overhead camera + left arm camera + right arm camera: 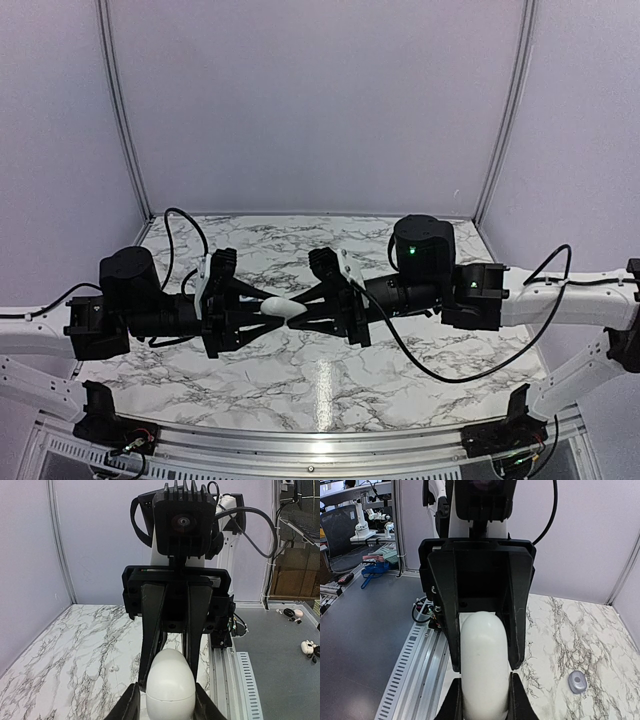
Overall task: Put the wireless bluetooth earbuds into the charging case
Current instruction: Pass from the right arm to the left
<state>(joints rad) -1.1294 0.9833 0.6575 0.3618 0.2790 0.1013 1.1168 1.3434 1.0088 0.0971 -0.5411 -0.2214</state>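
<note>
A white egg-shaped charging case (283,310) hangs in the air over the marble table (330,380), held from one end. My left gripper (268,312) is part open around its left end, and my right gripper (300,313) is shut on its right end. In the left wrist view the case (170,682) sits between my left gripper (167,707) fingers, its lid seam closed. In the right wrist view it (485,665) fills my right gripper (484,705). One small grey rounded case (576,681) lies on the marble below.
Two tiny pale specks (114,668) lie on the marble; I cannot tell what they are. Beyond the table's rail (225,680), small white and dark objects (309,647) rest on a grey bench. Purple walls (320,100) close the back and sides.
</note>
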